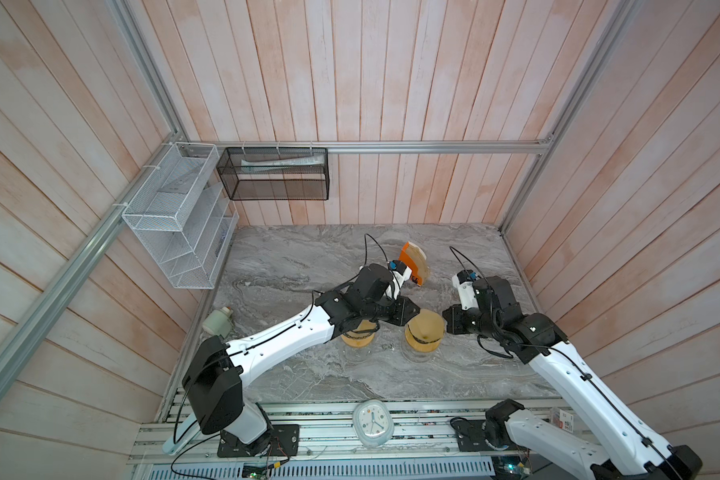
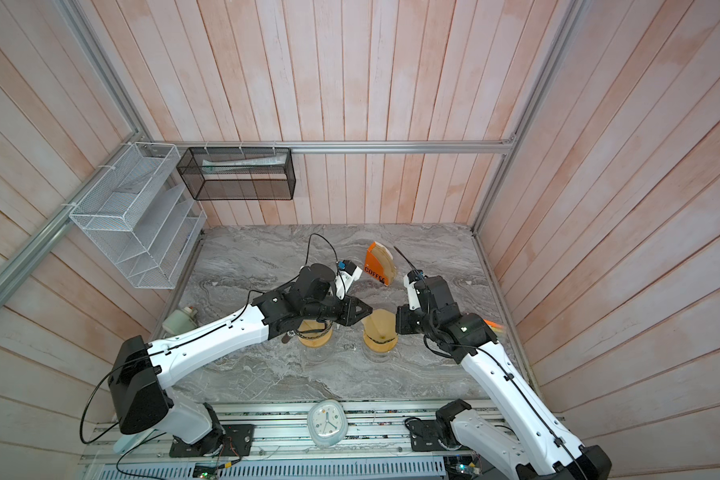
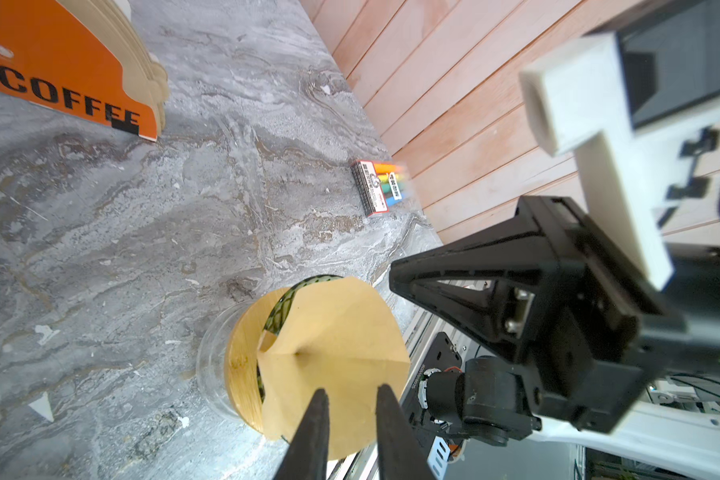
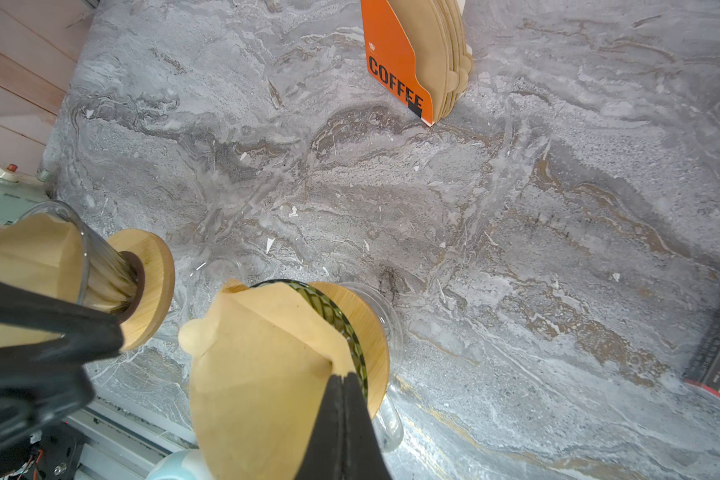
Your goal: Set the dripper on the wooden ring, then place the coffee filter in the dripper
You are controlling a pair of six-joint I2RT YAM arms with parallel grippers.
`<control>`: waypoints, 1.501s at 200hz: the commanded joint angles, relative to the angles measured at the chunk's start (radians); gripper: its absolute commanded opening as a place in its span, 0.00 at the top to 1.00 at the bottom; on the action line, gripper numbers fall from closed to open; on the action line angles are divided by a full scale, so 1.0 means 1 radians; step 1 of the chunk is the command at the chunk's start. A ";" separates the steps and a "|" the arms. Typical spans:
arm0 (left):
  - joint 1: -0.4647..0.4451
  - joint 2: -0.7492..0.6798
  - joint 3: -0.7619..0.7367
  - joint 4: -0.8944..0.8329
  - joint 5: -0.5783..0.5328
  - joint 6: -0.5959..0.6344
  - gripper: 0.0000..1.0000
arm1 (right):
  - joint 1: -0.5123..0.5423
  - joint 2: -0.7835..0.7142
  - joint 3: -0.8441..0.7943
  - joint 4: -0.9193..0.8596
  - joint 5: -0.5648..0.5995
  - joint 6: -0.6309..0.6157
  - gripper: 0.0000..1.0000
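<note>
Tan paper coffee filter (image 4: 258, 365), creased cone, in ribbed green dripper (image 4: 329, 311); right hand (image 4: 341, 377) shut near rim; left hand (image 3: 354, 390) apart.

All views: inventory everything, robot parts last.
green dripper: 1, green, table centre
clear dripper: 1, clear, beside it
coffee filter: 1, tan, in green dripper
second filter: 1, tan, in clear dripper
filter holder: 1, orange, table back
marker pack: 1, multicoloured, right edge
container: 1, pale green, left edge
clock: 1, white, front rail
wire rack: 1, white, left wall
mesh basket: 1, black, back wall
left tool: 1, black, open near coffee filter
right tool: 1, black, shut near coffee filter
</note>
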 commanded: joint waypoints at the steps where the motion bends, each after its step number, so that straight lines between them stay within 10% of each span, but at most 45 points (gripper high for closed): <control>1: 0.026 -0.046 0.028 0.028 -0.040 -0.002 0.76 | -0.004 -0.008 0.029 0.018 0.014 0.012 0.99; 54: 0.139 -0.128 0.099 -0.033 -0.117 0.058 0.71 | -0.039 0.020 0.063 0.127 0.036 -0.003 0.95; 72: 0.191 -0.184 0.104 -0.067 -0.174 0.083 0.45 | -0.078 0.030 0.061 0.201 0.023 -0.011 0.72; 85: 0.239 -0.233 0.089 -0.074 -0.189 0.099 0.00 | -0.109 0.039 0.050 0.261 0.009 -0.010 0.50; 106: 0.329 -0.311 0.063 -0.102 -0.208 0.110 0.00 | -0.161 0.066 0.046 0.336 -0.033 -0.013 0.23; 129: 0.425 -0.394 0.015 -0.125 -0.231 0.139 0.00 | -0.209 0.111 0.064 0.374 -0.045 -0.037 0.17; 240: 0.889 -0.454 -0.173 -0.169 -0.270 0.225 0.00 | -0.463 0.061 -0.179 0.713 0.083 -0.079 0.15; 300: 0.948 -0.498 -0.388 0.053 -0.398 0.254 0.00 | -0.519 0.056 -0.378 0.928 0.180 -0.053 0.15</control>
